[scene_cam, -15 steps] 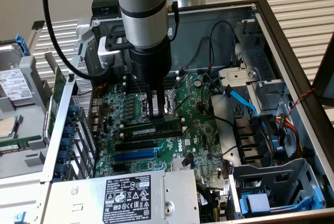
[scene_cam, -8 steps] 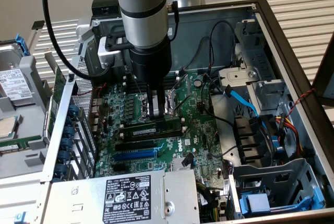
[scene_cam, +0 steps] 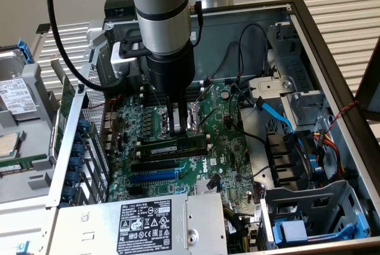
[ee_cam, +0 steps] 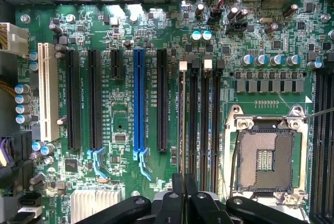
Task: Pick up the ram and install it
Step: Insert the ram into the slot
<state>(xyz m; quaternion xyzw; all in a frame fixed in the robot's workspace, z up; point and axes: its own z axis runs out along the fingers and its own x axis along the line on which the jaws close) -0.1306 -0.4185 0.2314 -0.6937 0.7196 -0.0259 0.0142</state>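
On the board [scene_cam: 228, 143], in the memory slot farthest from the socket [ee_cam: 266, 156] and next to the last black expansion slot [ee_cam: 162, 98], the ram [scene_cam: 172, 147] stands on edge with its contacts down. The jaws come straight down from the arm [scene_cam: 163, 23] and stand close together over the ram's upper edge at about mid-length. In the wrist view that thin edge [ee_cam: 182, 125] runs into the narrow gap between them, which reads as a clamp on the ram rather than a bare press. Step in hand, as judged: seating the ram. To do it well, keep the stick vertical and in line with the slot, so that neither end leads. Apply force straight down toward the board, never sideways, since the stick is thin and is likely to flex or tilt against the slot walls. A mid-length hold suits this, as it shares the load between both ends. The notch must sit over the slot key; the pictures do not show it. The white latch [ee_cam: 182, 66] marks one end of the slot. Whether it has closed on the ram cannot be told, so full seating is not confirmed. Orientation: the long axis lies along the slot, parallel to the blue slot [ee_cam: 138, 98] and to the other memory slots. It runs from the exterior view's left to the exterior view's right, rising slightly toward the right. The face with the pale label points toward the blue slot; the other face points toward the socket.
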